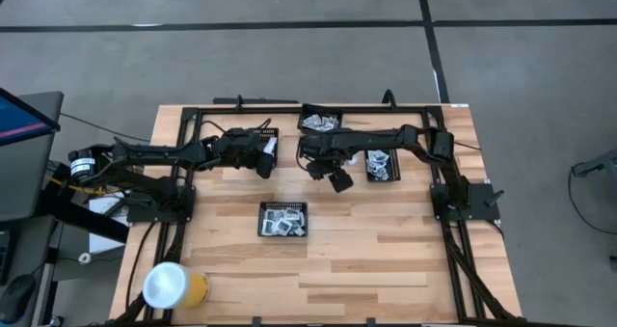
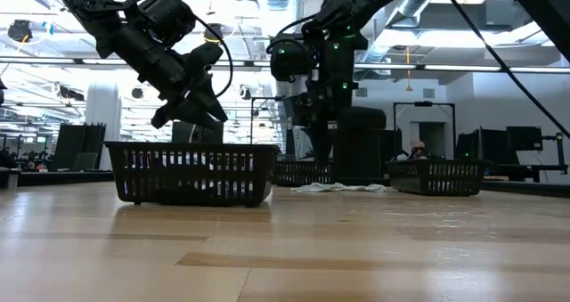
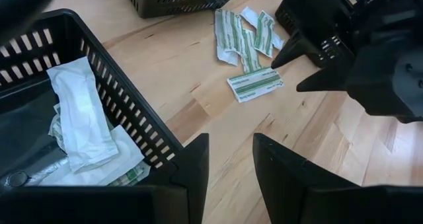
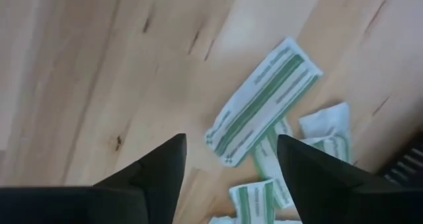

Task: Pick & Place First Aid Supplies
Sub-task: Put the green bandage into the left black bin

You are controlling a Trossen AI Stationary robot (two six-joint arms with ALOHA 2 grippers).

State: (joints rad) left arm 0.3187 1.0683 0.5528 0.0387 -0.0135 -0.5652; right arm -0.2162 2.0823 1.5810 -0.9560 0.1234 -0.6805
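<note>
Several slim green-white strips (image 3: 246, 44) lie flat on the bare wood; they also show in the low view as a pale heap (image 2: 334, 188). My right gripper (image 4: 231, 151) is open and hangs above them, one strip (image 4: 264, 108) lying just past its fingertips. It appears over the table's middle (image 1: 335, 179). My left gripper (image 3: 231, 151) is open too and hovers left of the strips (image 1: 267, 163), touching nothing. Beside it, a black mesh tray (image 3: 125, 98) holds white packets (image 3: 82, 112).
Three black mesh trays hold packets: one at the far edge (image 1: 321, 121), one to the right (image 1: 381, 165), one nearer the middle (image 1: 284, 219). A yellow-and-white roll (image 1: 174, 286) stands at the near left corner. Bare wood lies along the near right side.
</note>
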